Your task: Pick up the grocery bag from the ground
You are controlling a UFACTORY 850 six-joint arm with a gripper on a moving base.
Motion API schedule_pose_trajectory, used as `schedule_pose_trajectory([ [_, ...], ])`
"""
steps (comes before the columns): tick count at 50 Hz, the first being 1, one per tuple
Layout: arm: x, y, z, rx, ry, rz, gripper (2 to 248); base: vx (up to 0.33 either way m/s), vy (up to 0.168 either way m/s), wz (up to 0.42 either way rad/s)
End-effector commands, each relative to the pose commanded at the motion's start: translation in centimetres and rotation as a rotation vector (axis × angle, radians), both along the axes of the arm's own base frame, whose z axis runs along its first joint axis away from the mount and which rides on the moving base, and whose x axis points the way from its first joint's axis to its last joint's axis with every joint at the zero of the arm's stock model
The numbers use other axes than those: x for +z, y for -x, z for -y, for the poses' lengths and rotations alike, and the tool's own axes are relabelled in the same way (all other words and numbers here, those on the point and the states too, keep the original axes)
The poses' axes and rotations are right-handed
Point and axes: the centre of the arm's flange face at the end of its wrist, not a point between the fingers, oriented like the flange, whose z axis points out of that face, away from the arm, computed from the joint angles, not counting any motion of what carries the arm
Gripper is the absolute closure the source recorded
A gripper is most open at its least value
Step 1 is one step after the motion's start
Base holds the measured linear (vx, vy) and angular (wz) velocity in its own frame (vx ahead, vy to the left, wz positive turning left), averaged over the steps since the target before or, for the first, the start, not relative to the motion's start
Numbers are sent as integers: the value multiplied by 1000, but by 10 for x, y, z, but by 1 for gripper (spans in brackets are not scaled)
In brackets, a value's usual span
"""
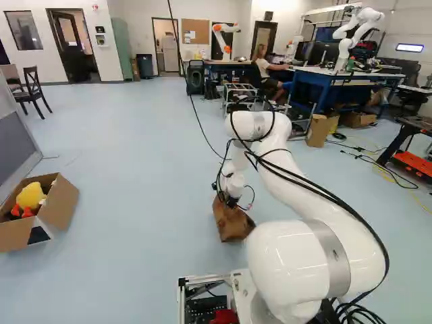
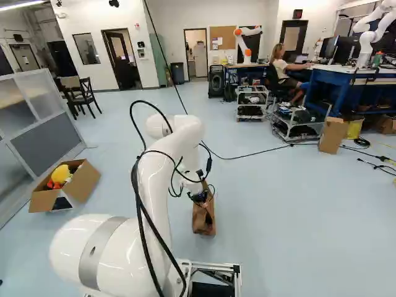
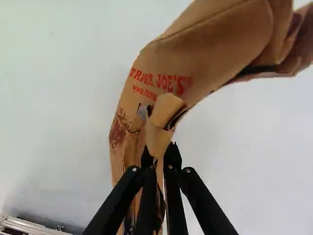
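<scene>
Over the bag, the arm arches downward.

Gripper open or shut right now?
Shut on the grocery bag: in the wrist view, the gripper has a fold of brown paper pinched between its fingers.

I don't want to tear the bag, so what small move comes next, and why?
Probably a short, slow lift straight up: the end effector is shut on a paper fold of the bag, while the base views don't settle whether its bottom touches the floor.
</scene>
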Motion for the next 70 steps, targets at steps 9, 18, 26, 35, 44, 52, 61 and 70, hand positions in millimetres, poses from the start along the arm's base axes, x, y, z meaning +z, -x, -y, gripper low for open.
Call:
schedule_pose_trajectory([
  [9,14,1,0,0,0,5,229,0,0,0],
  [18,27,2,0,0,1,10,229,0,0,0],
  [26,39,3,0,0,1,15,229,0,0,0],
  [35,52,4,0,0,1,22,229,0,0,0],
  [44,65,5,0,0,2,29,229,0,0,0],
  [52,77,6,0,0,2,35,229,0,0,0],
  [61,90,8,0,0,3,43,229,0,0,0],
  [70,103,9,-1,0,3,52,229,0,0,0],
])
